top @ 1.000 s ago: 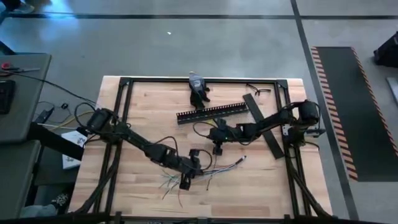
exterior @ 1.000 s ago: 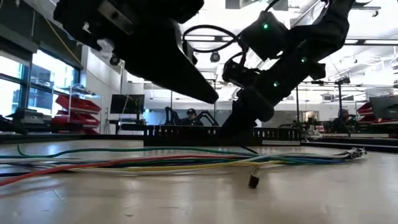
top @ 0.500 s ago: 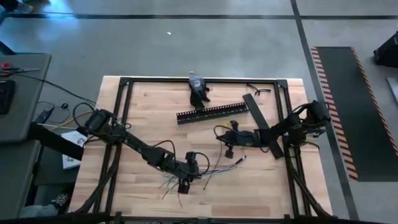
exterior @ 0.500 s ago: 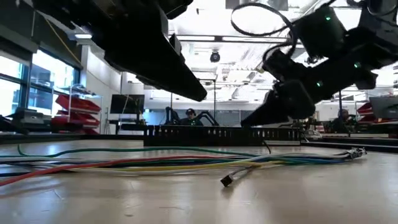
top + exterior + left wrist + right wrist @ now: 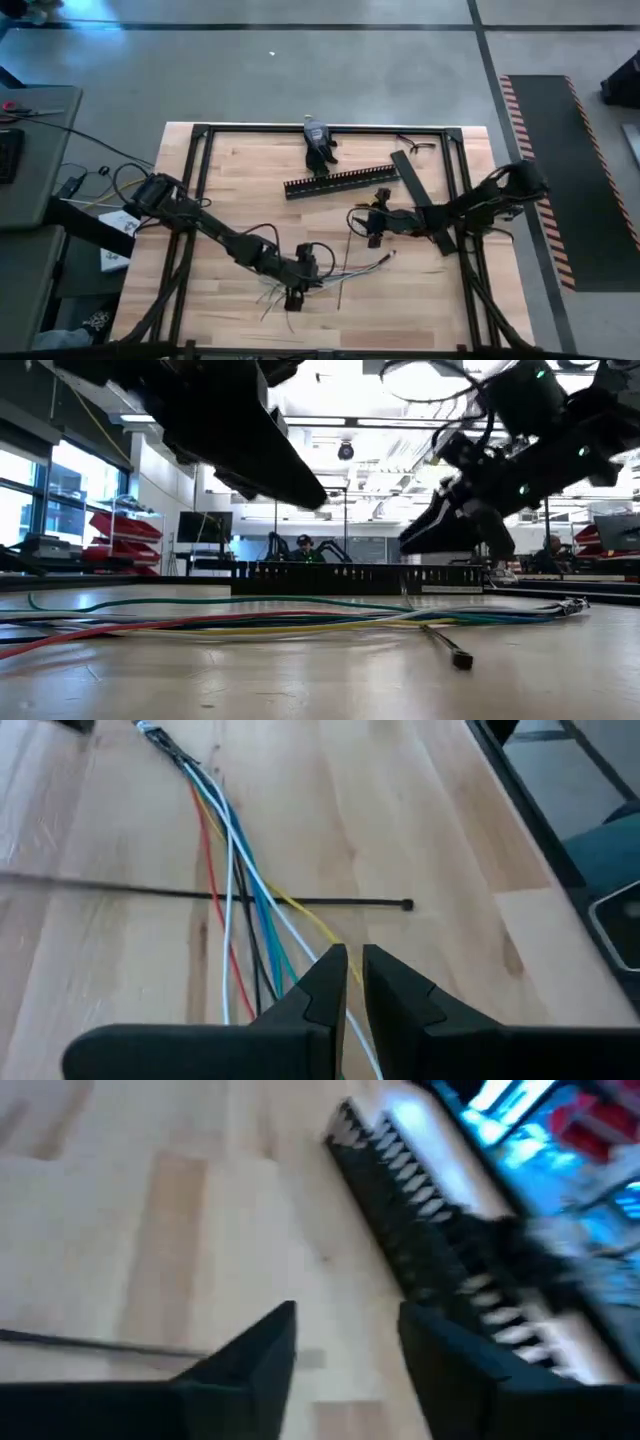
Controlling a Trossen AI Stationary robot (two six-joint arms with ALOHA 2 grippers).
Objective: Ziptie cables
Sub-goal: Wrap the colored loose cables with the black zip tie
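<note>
The cables (image 5: pixel 235 870) are thin white, blue, red, yellow and black wires, lying slack in a loose bundle near the table's front middle (image 5: pixel 350 270). A thin black zip tie (image 5: pixel 300 900) lies flat under them, its head (image 5: pixel 460 658) on the wood. My left gripper (image 5: pixel 355 960) hovers shut just above the bundle (image 5: pixel 293 295), raised clear of it in the low view. My right gripper (image 5: pixel 345 1330) stands open and empty to the right of the cables (image 5: pixel 372 235), above the table.
The black comb-edged duct (image 5: pixel 340 182) lies beyond the cables, and a flat black lid strip (image 5: pixel 425 200) lies slanted at its right end. A dark tool (image 5: pixel 318 140) sits at the far edge. A person (image 5: pixel 305 545) is in the room behind.
My right gripper has moved up and toward the table's right edge, away from the cables. The zip tie, which slanted up from its head toward that gripper, has fallen flat; its head has slid toward the right along the table.
</note>
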